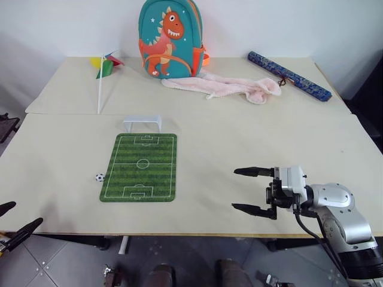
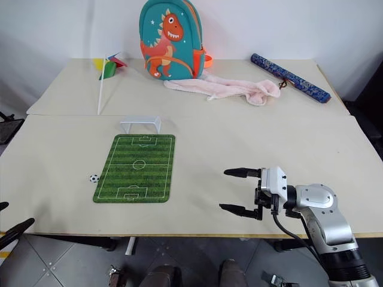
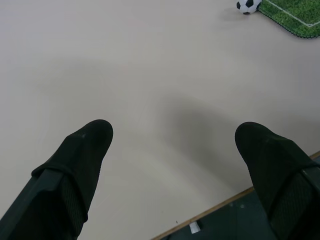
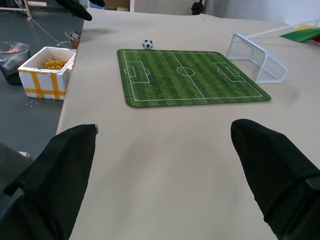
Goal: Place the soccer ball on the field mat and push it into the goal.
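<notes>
- Ball (image 1: 99,177): tiny, white with black patches, round. Lies on the bare table (image 1: 239,137), just off the mat's left long edge near its near corner, at about 8 o'clock from the mat's centre circle. Not on the mat; nothing grips it.
- Mat (image 1: 140,167): flat green rectangle, rounded corners, light and dark grass stripes, white pitch lines with centre circle and two penalty boxes. Long axis runs away from the robot.
- Goal (image 1: 142,123): low white frame with netting, at the mat's far short edge, 12 o'clock from the mat's centre, mouth facing the mat.
- Left gripper (image 1: 13,222): black fingers spread wide, empty, at the table's near left edge, 8 o'clock from the ball and well apart from it.
- Right gripper (image 1: 245,190): fingers spread wide, empty, pointing leftward over the table, 4 o'clock from the mat.
- Backpack (image 1: 170,39): teal with orange dinosaur, upright at the far edge.
- Pink cloth (image 1: 227,87), pinwheel (image 1: 105,66), blue patterned roll (image 1: 289,75): along the far side.
</notes>
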`<state>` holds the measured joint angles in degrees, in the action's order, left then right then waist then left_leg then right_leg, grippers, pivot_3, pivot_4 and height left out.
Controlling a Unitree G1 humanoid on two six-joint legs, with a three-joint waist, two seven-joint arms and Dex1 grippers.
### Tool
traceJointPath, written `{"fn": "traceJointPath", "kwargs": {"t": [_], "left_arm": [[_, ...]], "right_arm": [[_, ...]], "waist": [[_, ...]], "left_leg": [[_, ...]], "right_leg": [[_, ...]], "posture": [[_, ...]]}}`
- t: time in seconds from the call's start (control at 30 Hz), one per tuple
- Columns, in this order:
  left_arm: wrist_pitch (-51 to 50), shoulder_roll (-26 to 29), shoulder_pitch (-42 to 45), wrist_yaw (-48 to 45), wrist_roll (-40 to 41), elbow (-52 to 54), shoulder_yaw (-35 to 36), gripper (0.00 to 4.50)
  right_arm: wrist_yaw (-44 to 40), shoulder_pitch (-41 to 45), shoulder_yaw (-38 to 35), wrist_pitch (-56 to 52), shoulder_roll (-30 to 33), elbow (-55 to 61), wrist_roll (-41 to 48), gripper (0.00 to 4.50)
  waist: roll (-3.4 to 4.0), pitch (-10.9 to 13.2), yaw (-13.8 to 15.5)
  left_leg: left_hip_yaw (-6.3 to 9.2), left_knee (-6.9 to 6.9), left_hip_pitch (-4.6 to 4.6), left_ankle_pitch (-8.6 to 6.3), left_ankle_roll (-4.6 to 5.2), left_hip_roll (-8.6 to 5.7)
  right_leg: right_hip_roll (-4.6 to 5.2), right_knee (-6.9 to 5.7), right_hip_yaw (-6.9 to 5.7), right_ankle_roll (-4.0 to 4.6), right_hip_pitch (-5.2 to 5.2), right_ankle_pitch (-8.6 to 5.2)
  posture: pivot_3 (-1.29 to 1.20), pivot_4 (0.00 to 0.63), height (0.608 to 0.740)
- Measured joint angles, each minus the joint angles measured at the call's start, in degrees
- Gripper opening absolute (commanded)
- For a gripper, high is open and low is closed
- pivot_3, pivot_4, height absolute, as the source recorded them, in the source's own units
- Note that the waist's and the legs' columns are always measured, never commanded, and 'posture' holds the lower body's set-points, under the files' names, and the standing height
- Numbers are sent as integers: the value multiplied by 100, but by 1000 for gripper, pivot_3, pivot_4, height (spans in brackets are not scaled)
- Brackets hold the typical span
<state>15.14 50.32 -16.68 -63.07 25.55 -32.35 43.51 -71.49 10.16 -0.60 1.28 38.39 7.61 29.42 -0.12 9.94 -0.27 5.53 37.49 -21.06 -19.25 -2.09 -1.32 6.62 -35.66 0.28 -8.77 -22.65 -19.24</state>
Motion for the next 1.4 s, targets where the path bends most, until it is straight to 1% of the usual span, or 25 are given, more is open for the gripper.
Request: {"fn": "traceJointPath", "kwargs": {"t": [0.17,0.27,0.4,0.47,0.57,0.67,0.73,0.8,0.9,1.0,1.1,1.23,1.4], "left_arm": [[-153,-4,-178,38,17,87,3,4480],[-524,-53,-179,-75,243,134,3,4480],[-1291,-148,-155,-139,679,523,60,4480],[-1644,-413,-148,-94,957,1031,83,4480],[-1832,-834,84,206,1032,1427,-53,4480],[-1902,-1314,530,691,952,1713,-506,4480],[-1922,-1424,803,874,860,1937,-802,4480],[-1913,-1412,1031,983,791,2136,-944,4480],[-1925,-1181,1424,965,598,2139,-1242,4480],[-1855,-908,1955,864,299,1865,-1589,4480],[-1714,-824,2336,820,65,1465,-1812,4480],[-1686,-813,2535,802,-145,993,-2040,4480],[-1573,-803,2566,801,-307,597,-2125,4480]], "right_arm": [[-96,7,1,-7,-13,-43,21,4500],[-193,60,12,-103,-270,-47,313,4500],[-140,216,0,-363,-715,157,871,4500],[43,314,-10,-465,-996,408,1109,4500],[123,300,17,-511,-1126,635,1169,4500],[54,192,148,-407,-1375,706,1155,4500],[-96,146,283,-354,-1413,758,1124,4500],[-217,127,314,-355,-1376,798,1117,4500],[-235,97,292,-327,-1350,795,1032,4500],[-273,134,300,-171,-1347,728,824,4500],[-274,152,296,-101,-1349,634,713,4500],[-242,150,293,0,-1370,608,633,4500],[-149,16,286,119,-1402,603,571,4500]], "waist": [[0,0,-9],[0,0,-13],[0,0,-14],[1,0,-11],[0,0,7],[-5,-3,39],[-13,-7,23],[-18,-10,-1],[-17,-10,-23],[-14,-8,-19],[-14,-8,-34],[-14,-8,-56],[-14,-8,-64]], "left_leg": [[0,-1,1,0,0,1],[0,1,1,0,0,5],[2,6,0,0,0,7],[4,6,0,0,0,6],[7,6,1,0,-1,5],[14,21,-4,0,-1,-1],[13,31,-5,0,-1,-2],[10,36,-1,0,-1,-3],[7,36,2,2,-7,-14],[7,36,2,4,-11,-15],[6,36,1,4,-11,-22],[7,36,-2,4,-11,-21],[7,38,-2,4,-11,-22]], "right_leg": [[-1,0,1,0,0,0],[-2,-2,1,0,0,0],[3,-10,2,0,0,0],[7,-14,3,0,0,0],[5,-10,1,0,1,0],[4,-18,-4,0,2,0],[4,-22,-2,-1,3,1],[3,-24,1,-2,6,2],[-7,-29,1,-1,4,2],[-11,-32,1,1,2,2],[-8,-35,2,1,-1,2],[-9,-40,0,1,-4,2],[-8,-39,0,1,-4,2]], "posture": [[0,150,740],[0,150,740],[0,150,740],[0,150,740],[0,150,740],[0,150,740],[0,150,740],[0,150,740],[0,150,740],[0,150,740],[0,150,740],[0,150,740],[0,150,740]]}}
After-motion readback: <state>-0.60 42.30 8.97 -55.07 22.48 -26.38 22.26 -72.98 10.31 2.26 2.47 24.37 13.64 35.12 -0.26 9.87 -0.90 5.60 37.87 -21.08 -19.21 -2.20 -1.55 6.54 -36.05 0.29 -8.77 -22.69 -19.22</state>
